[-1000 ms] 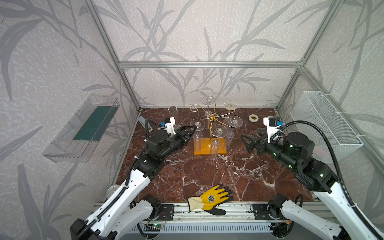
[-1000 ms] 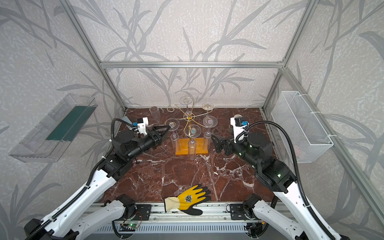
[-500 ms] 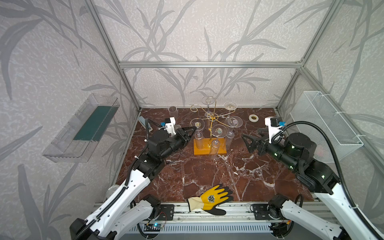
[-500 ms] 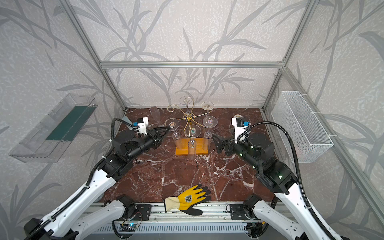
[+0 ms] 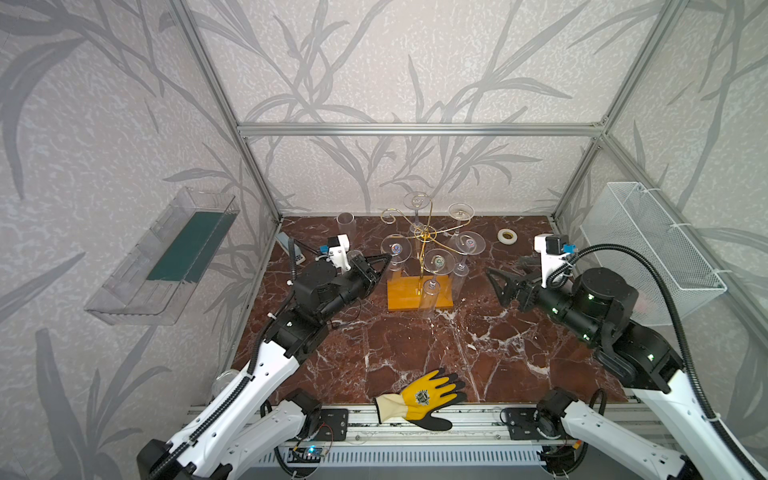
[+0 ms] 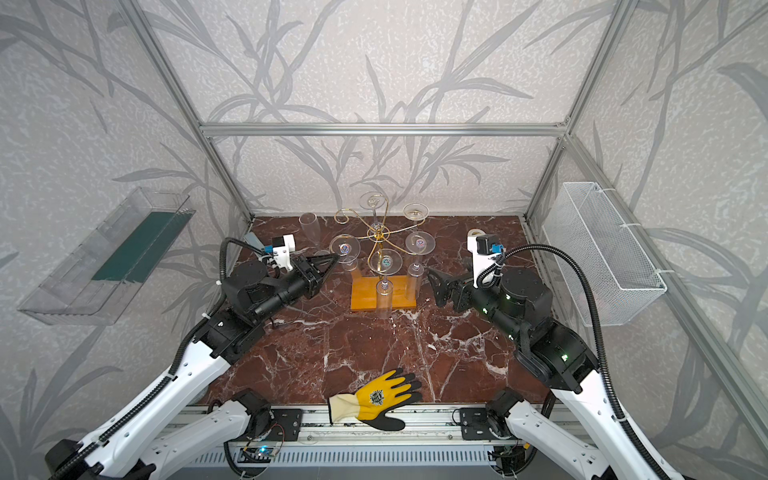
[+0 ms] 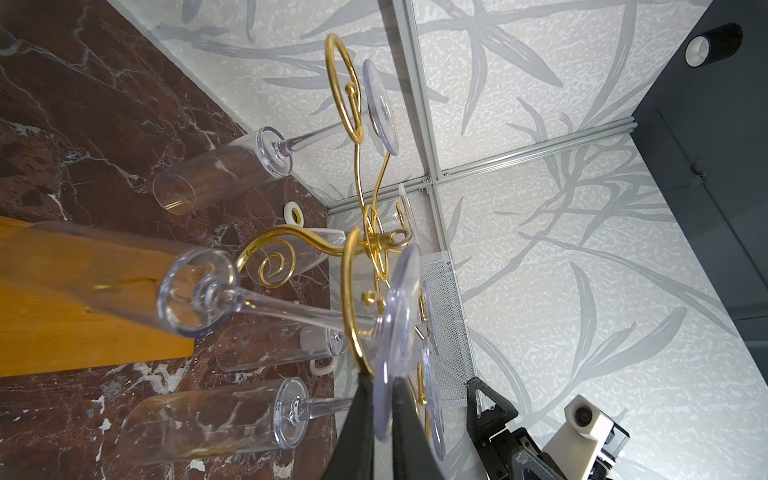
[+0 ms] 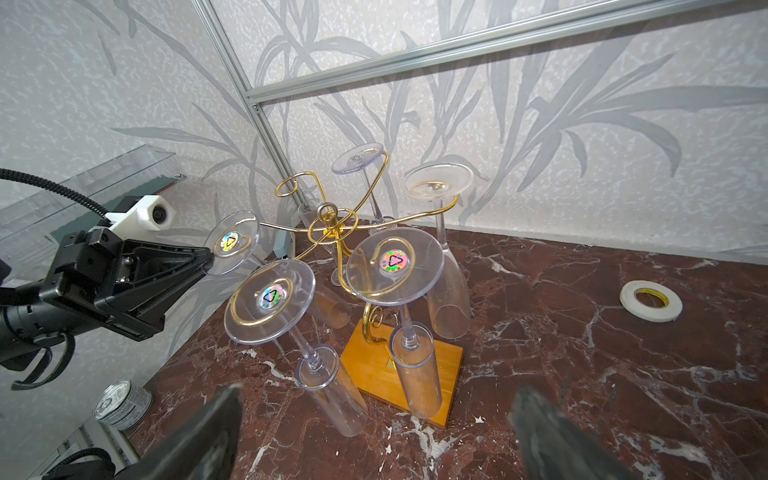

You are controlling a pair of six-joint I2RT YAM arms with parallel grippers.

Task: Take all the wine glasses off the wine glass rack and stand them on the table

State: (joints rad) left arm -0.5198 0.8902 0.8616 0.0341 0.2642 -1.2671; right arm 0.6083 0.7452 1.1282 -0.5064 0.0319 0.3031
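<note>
The wine glass rack (image 5: 417,293) (image 6: 382,293) (image 8: 374,365), gold wire on an orange wooden base, stands at the back middle with several clear glasses hanging upside down. My left gripper (image 5: 386,257) (image 6: 334,259) (image 7: 382,386) (image 8: 203,259) is shut on the round foot of the wine glass (image 5: 396,248) (image 6: 345,248) (image 7: 397,307) (image 8: 232,242) on the rack's left arm. That foot still sits in the gold loop (image 7: 353,266). To the right of the rack my right gripper (image 5: 503,265) (image 6: 442,275) (image 8: 376,395) is open and holds nothing.
A lone clear flute (image 5: 346,224) stands behind my left arm. A tape roll (image 5: 508,236) lies at the back right, a yellow glove (image 5: 419,397) on the front rail, a tin can (image 8: 122,401) at the front left. A wire basket (image 5: 648,249) and a clear tray (image 5: 166,257) hang on the side walls.
My left jaws have closed onto the foot of the glass on the rack's left arm. The right arm has hardly moved.
</note>
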